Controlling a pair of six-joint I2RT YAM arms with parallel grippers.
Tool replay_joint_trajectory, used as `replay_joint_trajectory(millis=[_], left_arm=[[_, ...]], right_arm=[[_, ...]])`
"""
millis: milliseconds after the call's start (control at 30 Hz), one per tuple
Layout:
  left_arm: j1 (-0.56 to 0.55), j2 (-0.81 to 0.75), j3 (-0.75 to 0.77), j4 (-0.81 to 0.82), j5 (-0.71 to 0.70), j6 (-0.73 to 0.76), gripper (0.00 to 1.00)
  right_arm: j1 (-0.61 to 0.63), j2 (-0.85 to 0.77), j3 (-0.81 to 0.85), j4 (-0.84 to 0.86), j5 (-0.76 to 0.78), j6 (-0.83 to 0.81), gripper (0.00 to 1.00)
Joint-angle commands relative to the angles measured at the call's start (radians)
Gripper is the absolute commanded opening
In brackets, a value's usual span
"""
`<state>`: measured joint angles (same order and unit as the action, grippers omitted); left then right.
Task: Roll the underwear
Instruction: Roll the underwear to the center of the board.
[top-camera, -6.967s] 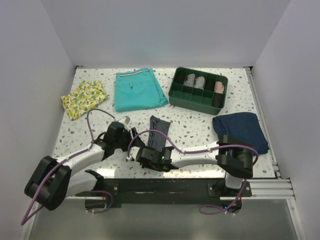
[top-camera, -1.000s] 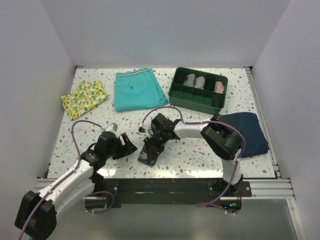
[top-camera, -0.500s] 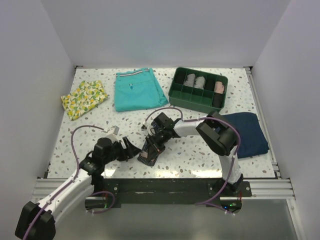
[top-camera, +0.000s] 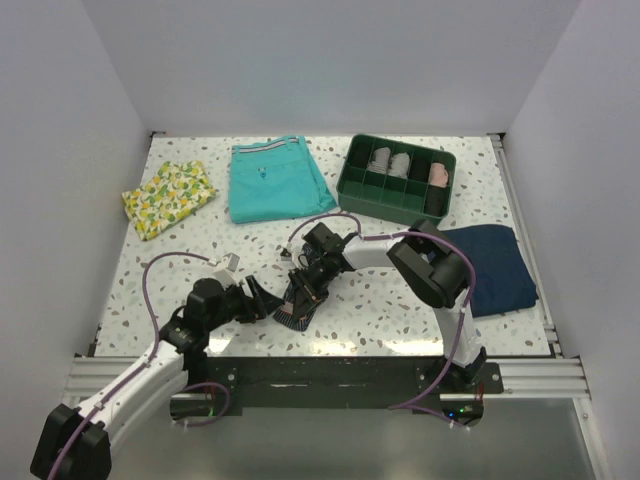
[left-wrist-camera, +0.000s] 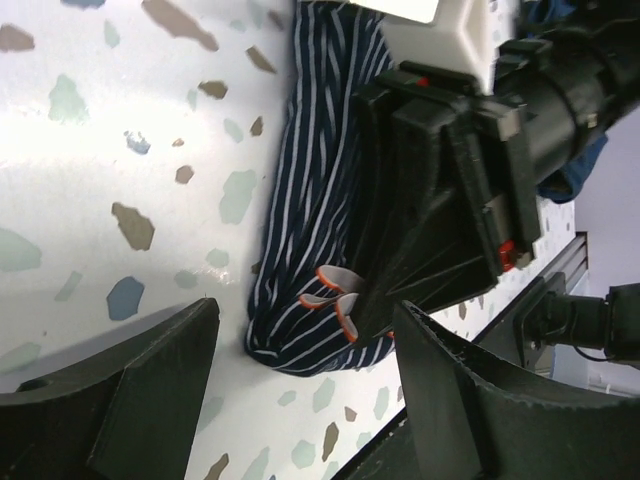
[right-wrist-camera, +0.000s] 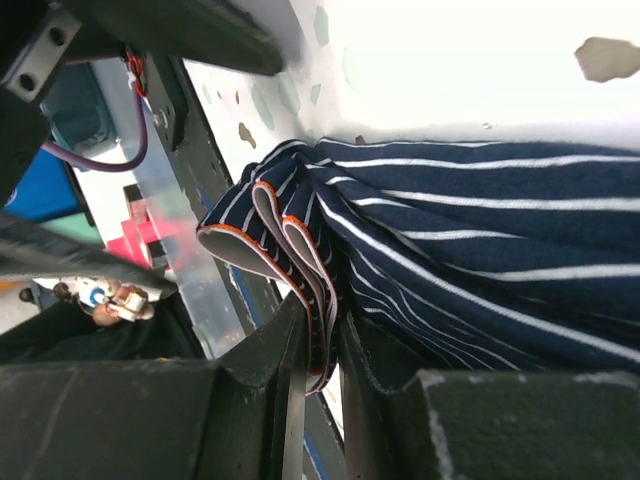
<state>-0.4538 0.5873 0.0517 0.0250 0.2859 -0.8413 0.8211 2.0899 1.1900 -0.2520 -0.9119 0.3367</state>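
The underwear (top-camera: 291, 311), navy with pale pinstripes and an orange-edged waistband, lies bunched near the table's front middle. My right gripper (top-camera: 306, 288) is on top of it, shut on the folded waistband edge, which sticks out between the fingers in the right wrist view (right-wrist-camera: 322, 345). The striped cloth (right-wrist-camera: 480, 240) spreads away to the right there. My left gripper (top-camera: 264, 300) is open just left of the bundle. In the left wrist view its fingers (left-wrist-camera: 150, 390) frame the underwear's near end (left-wrist-camera: 300, 230), with the right gripper's black body (left-wrist-camera: 440, 190) pressed on the cloth.
Teal shorts (top-camera: 275, 180) and a lemon-print cloth (top-camera: 168, 198) lie at the back left. A green divided tray (top-camera: 347, 190) with rolled items stands at the back right. A plain navy garment (top-camera: 495, 265) lies at the right.
My left gripper has moved slightly toward the front, close to the underwear's near end. My right gripper has shifted slightly back while holding the waistband. Seven seconds ago the underwear lay stretched out longer.
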Motion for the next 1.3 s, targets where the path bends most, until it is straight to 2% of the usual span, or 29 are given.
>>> replay_joint_trajectory(millis=[0, 167, 567, 900, 1267], left_arm=[[0.001, -0.07, -0.052, 0.052, 0.022, 0.034, 0.74], [0.001, -0.08, -0.052, 0.038, 0.035, 0.045, 0.73], [-0.002, 0.017, -0.052, -0.01, -0.01, 0.068, 0.7], [-0.039, 0.232, -0.001, 0.061, 0.012, 0.133, 0.68], [-0.052, 0.373, 0.04, 0.105, 0.024, 0.165, 0.56]], right_arm=[[-0.019, 0.058, 0.014, -0.024, 0.166, -0.019, 0.15], [-0.028, 0.071, 0.014, -0.024, 0.163, -0.004, 0.13], [-0.043, 0.088, 0.019, -0.073, 0.166, -0.034, 0.13], [-0.056, 0.09, 0.006, -0.092, 0.174, -0.059, 0.13], [-0.074, 0.094, 0.02, -0.109, 0.179, -0.064, 0.13]])
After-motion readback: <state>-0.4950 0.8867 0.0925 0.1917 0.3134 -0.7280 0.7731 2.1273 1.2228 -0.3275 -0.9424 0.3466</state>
